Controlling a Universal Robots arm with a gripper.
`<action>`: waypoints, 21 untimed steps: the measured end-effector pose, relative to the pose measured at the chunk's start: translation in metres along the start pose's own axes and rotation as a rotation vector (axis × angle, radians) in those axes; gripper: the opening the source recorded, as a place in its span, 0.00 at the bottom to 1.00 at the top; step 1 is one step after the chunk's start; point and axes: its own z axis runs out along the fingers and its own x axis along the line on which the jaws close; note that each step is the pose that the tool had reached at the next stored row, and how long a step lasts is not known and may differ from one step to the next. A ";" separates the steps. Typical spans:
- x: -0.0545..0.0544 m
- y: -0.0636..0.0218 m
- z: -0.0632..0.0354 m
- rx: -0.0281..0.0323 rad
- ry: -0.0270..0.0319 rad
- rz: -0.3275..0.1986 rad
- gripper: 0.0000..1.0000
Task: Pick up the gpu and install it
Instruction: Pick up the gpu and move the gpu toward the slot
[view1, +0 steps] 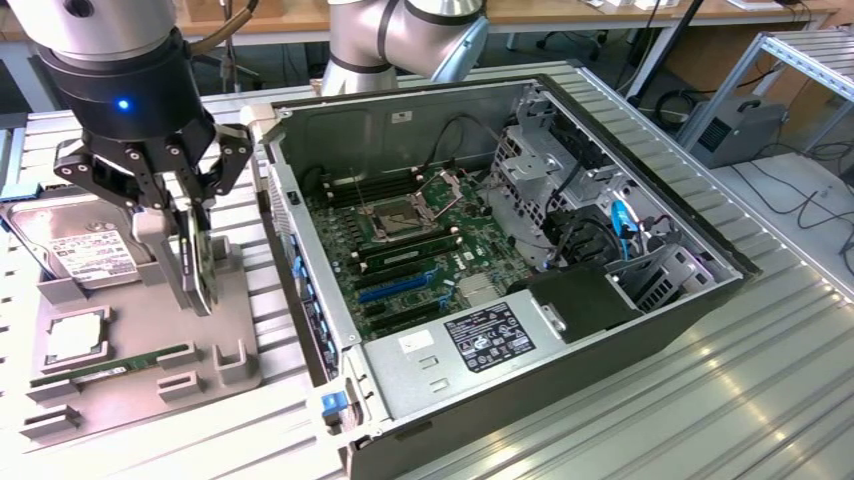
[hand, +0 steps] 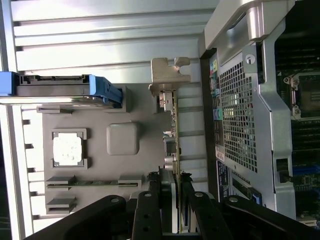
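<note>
So the whole setup sits on a table (view1: 747, 400) made of ribbed aluminium slats. Two things rest straight on it: an open computer case (view1: 507, 400) lying on its side toward the exterior view's right, and a grey parts holder (view1: 140, 335) just beside it on the left. The holder's got a hard drive (view1: 74, 250) at its far end, a CPU (view1: 74, 340) in a square pocket, and a green memory stick (view1: 114, 365) slotted nearer the front.

One gpu (view1: 198, 265), one hard drive (view1: 74, 250), one processor chip (view1: 74, 340) and one memory stick (view1: 114, 365), all at about nine o'clock of the single open computer case (view1: 441, 120) in the exterior view. One grey holder tray (view1: 134, 315), one gripper (view1: 176, 255).
</note>
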 end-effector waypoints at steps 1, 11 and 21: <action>0.000 0.0001 -0.0017 0.0001 0.0001 0.000 0.27; 0.000 0.0002 -0.0050 0.0000 0.0000 0.000 0.27; 0.000 0.0004 -0.0092 0.0000 0.0000 0.000 0.27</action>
